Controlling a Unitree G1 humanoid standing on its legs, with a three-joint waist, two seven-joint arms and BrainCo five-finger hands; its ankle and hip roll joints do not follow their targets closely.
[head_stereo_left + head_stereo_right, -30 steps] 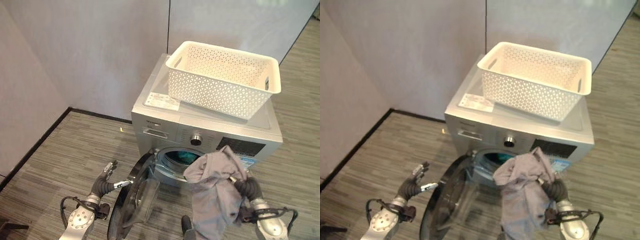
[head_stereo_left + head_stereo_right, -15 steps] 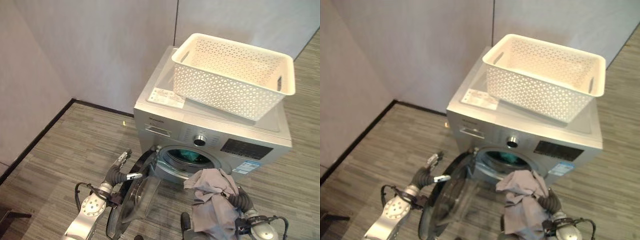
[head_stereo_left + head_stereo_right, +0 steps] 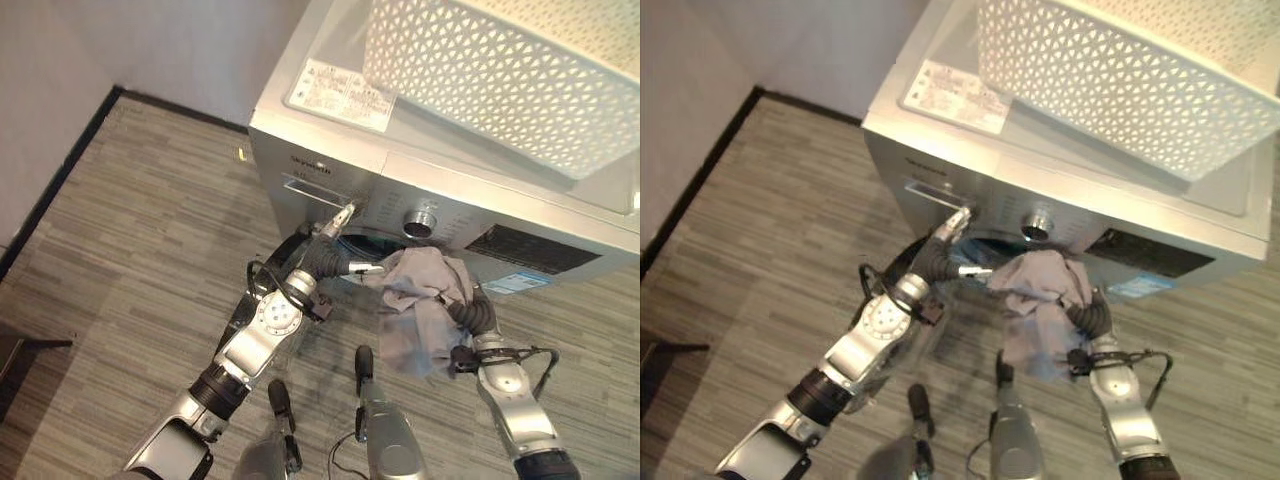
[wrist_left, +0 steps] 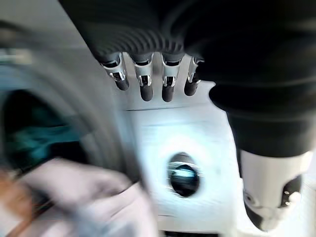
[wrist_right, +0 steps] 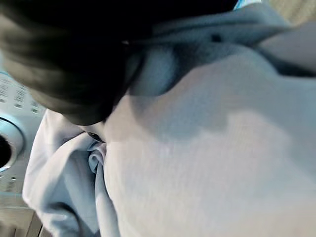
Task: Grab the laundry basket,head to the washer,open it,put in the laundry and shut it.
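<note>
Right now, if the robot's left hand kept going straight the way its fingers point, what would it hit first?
Probably the washer's silver front panel: the left hand points its straight fingers up at it, near the round knob. Depth is hard to judge.

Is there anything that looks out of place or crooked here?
The white basket sits askew on the washer, not square with its edges. Otherwise nothing stands out: the right robot hand holds the grey garment at the door opening.

Even, soft indoor light in the eye views; the left wrist view is partly blurred, with bright glare; the right is mostly clear.
</note>
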